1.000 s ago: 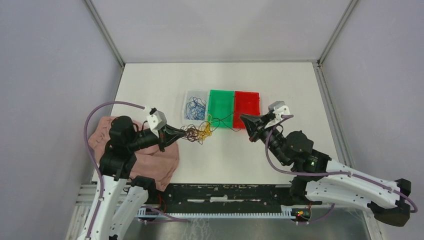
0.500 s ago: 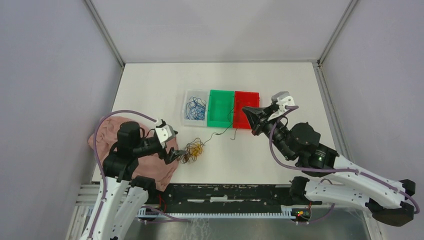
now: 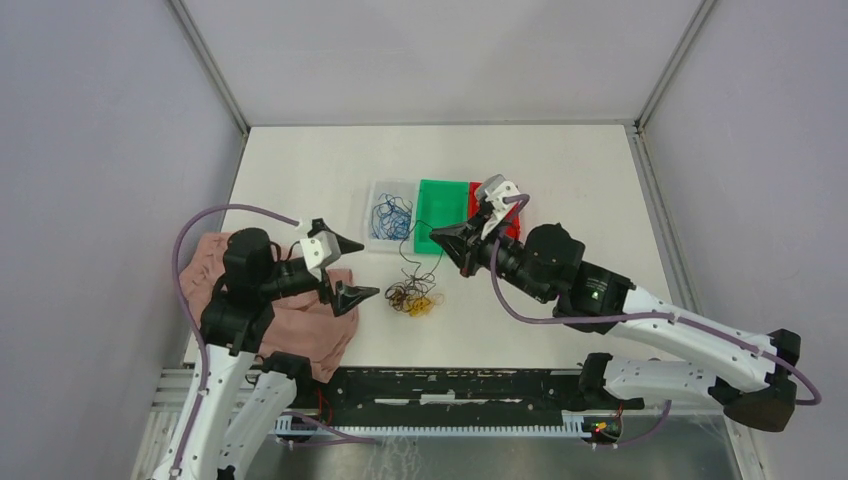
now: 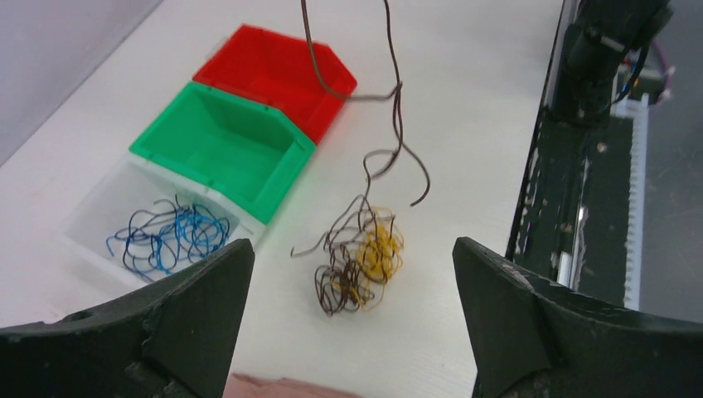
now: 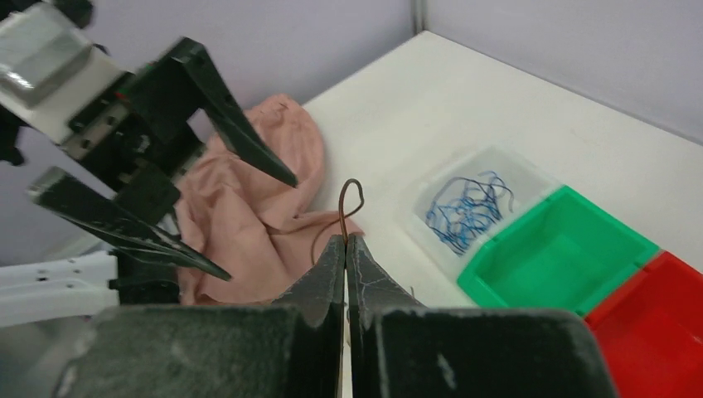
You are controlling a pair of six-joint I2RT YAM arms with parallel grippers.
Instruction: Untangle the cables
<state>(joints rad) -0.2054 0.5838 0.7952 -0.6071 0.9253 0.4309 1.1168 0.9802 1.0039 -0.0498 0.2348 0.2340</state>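
the black two-finger left gripper [image 3: 368, 268], which a second ago was pinched on the small knot of dark brown and yellow-orange cables [image 3: 413, 298] just in front of the open green plastic bin [image 3: 440, 205], has let go. its fingers now stand as wide apart as they go and hold nothing. the knot lies loose on the white table [image 3: 560, 180], a little nearer the arms than the green bin, beside the crumpled pink cloth [image 3: 320, 320].

the black right gripper [image 5: 346, 242] has swung from the red bin's side across to above the green bin's near edge. its fingers are pressed fully together on one thin dark brown wire [image 4: 396, 108], whose top loops just above the tips. that wire hangs down in curls and appears still to run into the knot, so the strand looks drawn out but probably not yet free. with nothing pinning the knot, more lifting could drag the whole clump along.

the bins sit in a row. the clear plastic bin [image 4: 91, 240], on the green bin's left, holds a loose nest of blue wires [image 4: 170, 236]. the green bin shows nothing inside. the red plastic bin [image 4: 273, 70], on its right, also looks bare, though the right arm covers part of it from above.
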